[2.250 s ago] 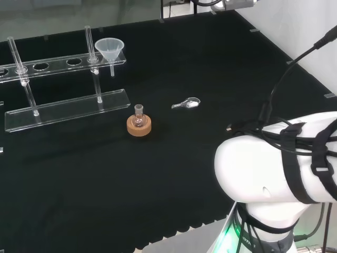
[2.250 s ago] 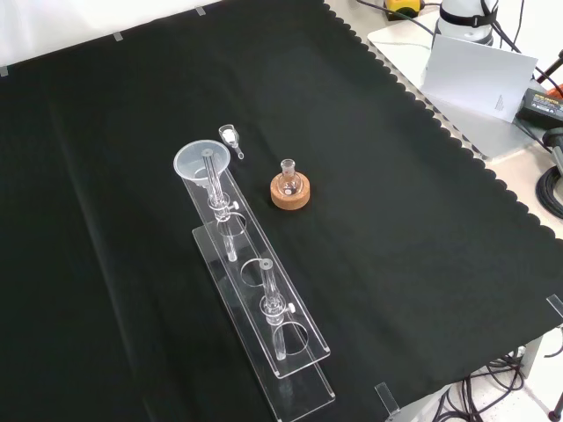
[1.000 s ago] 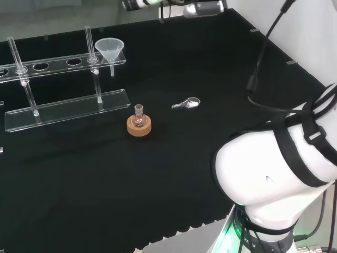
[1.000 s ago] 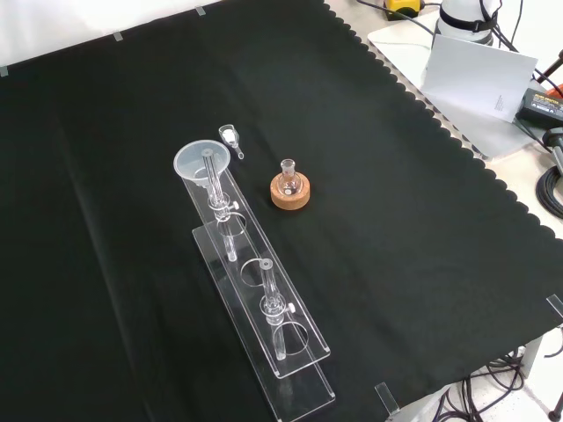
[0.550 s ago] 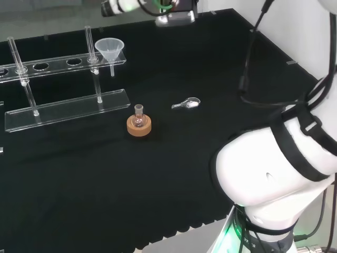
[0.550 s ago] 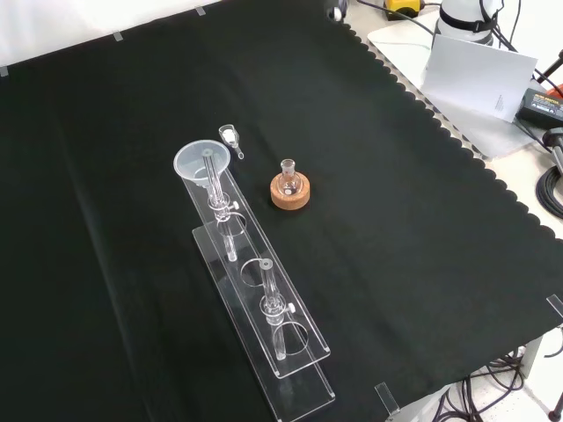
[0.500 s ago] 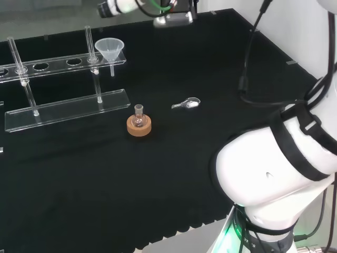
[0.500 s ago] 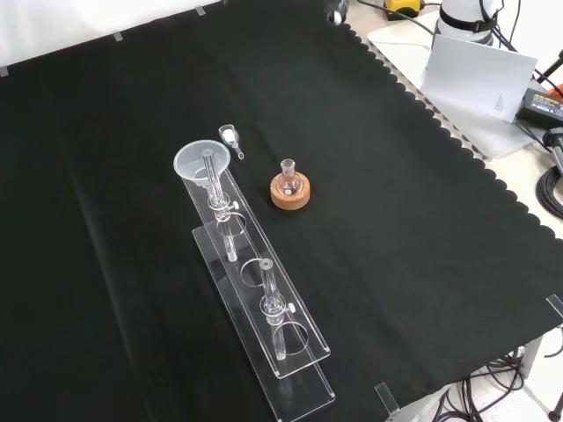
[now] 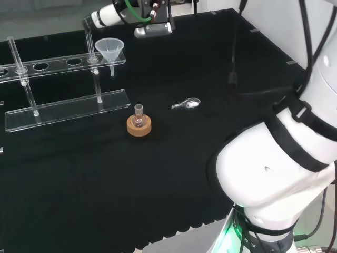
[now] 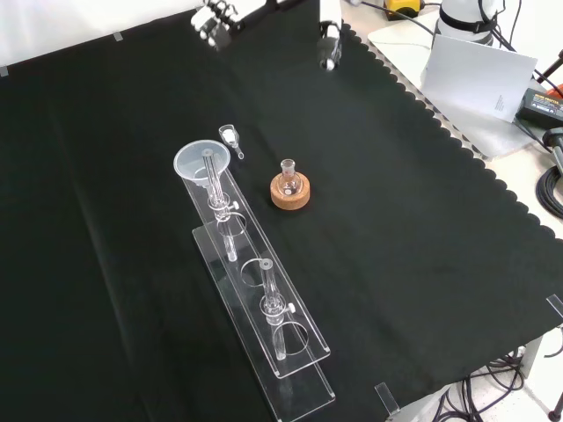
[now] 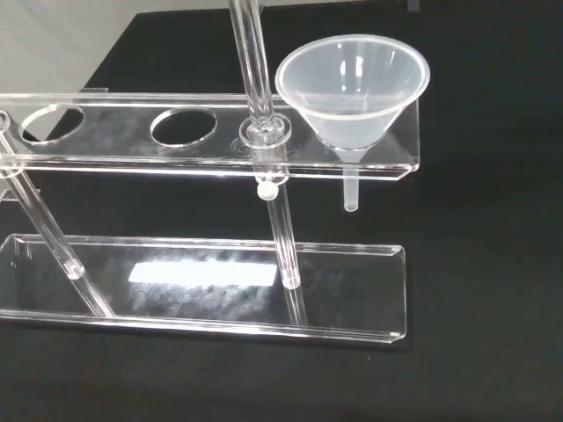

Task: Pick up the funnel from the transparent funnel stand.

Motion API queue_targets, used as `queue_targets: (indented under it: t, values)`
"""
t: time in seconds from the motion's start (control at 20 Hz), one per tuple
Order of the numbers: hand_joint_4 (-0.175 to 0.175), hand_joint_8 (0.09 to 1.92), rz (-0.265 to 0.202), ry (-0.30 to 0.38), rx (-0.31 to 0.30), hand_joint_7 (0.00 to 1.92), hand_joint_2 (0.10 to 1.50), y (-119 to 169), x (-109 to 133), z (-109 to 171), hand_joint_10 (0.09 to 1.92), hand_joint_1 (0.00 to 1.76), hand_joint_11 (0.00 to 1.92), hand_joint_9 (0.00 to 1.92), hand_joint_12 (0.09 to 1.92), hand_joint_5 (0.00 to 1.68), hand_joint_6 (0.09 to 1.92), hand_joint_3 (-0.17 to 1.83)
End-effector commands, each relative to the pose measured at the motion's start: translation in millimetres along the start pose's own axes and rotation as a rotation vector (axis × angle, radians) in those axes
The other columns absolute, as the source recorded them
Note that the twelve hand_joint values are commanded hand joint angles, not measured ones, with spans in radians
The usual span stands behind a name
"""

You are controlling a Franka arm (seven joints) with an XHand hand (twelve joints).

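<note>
Head view, left to right: we see the transparent funnel stand (image 9: 63, 108) on the desk (image 9: 174, 174), with its upper shelf pierced by round holes and two upright posts. The funnel (image 9: 109, 50) sits in the hole at the shelf's right end, its stem hanging below the shelf. Just above and behind the funnel, near the view's top edge, the hand (image 9: 99, 18) hangs in the air, apart from the funnel. Lower down, near the desk's middle, a small flask (image 9: 138, 117) stands in a cork ring (image 9: 139, 126). To the right of that lies a small clear scoop (image 9: 186, 104).

In the front view we find the hand (image 10: 214, 19) at the top edge, well apart from the funnel (image 10: 201, 162); we cannot tell whether its fingers are straight or curled.

In the wrist view the funnel (image 11: 354, 88) rests in the end hole of the stand (image 11: 202, 281), untouched.
</note>
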State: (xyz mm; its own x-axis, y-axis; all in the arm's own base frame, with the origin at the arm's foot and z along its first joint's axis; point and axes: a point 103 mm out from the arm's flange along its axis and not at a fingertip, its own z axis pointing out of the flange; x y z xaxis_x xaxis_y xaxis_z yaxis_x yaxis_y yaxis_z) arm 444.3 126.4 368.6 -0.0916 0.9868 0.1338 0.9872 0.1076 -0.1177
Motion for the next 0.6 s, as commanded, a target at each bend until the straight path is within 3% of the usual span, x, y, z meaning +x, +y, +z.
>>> queue_targets:
  t: [0.05, 0.6]
  values:
    - [-0.006, 0.09, 0.008, -0.01, -0.01, 0.0, 0.61, 44, 14, 20, 0.09, 0.35, 0.0, 0.0, 0.09, 0.0, 0.09, 0.01]
    - [-0.019, 0.09, 0.057, 0.006, 0.056, 0.0, 0.62, 105, -7, 48, 0.09, 0.38, 0.0, 0.0, 0.09, 0.0, 0.09, 0.01]
